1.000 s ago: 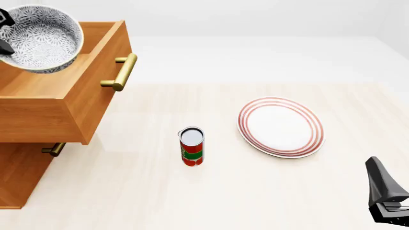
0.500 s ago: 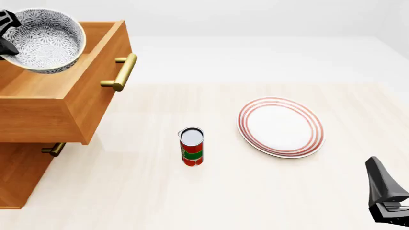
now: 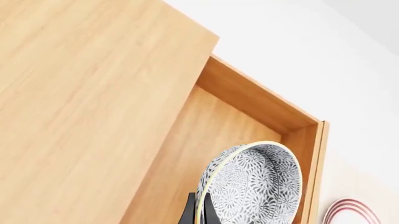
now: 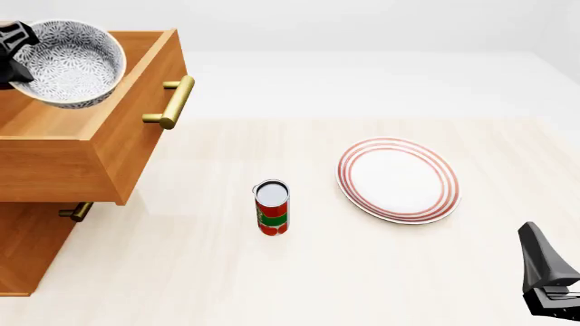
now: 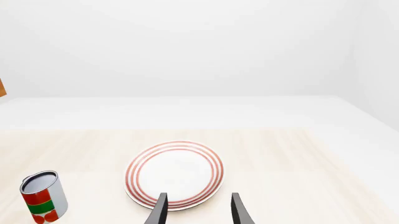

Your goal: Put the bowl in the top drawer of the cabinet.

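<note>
Bowl placement is close to done, judging by the front view: nearest the camera, the right gripper (image 4: 555,299) waits at the table's (image 4: 317,272) near right edge, its 2 fingers (image 5: 160,210) spread with nothing between them; farther on stand the red-and-green can (image 4: 272,208) and the red-ringed plate (image 4: 398,179); farthest, the bowl (image 4: 75,62) hangs tilted over the open top drawer (image 4: 81,146) of the cabinet (image 4: 27,251), its rim pinched in the left gripper (image 3: 197,215). Over the last second it has edged rightward, deeper above the drawer, so lowering and release seem next
</note>
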### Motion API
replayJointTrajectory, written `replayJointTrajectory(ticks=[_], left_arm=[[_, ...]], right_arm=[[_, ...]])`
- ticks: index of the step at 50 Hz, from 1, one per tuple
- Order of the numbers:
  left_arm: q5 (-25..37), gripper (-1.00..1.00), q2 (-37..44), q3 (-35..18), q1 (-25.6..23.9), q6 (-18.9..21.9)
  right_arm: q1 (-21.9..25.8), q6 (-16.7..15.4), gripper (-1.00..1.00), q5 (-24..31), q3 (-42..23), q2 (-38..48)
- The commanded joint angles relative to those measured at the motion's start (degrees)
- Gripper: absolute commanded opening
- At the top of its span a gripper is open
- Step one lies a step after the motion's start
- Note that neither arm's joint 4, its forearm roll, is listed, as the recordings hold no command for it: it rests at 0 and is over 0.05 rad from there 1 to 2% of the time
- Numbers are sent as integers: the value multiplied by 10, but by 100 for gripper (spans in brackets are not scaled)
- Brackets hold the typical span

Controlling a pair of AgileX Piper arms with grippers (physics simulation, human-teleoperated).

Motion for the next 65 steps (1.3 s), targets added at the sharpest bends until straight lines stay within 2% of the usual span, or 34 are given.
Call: replayJointTrajectory(ticks=[1, 65], left_arm=[[-5, -100, 7, -1, 4, 7], [-20, -100, 34, 10, 7, 25]], right_arm=[[0, 0, 100, 0, 0, 0], [0, 0, 100, 0, 0, 0]])
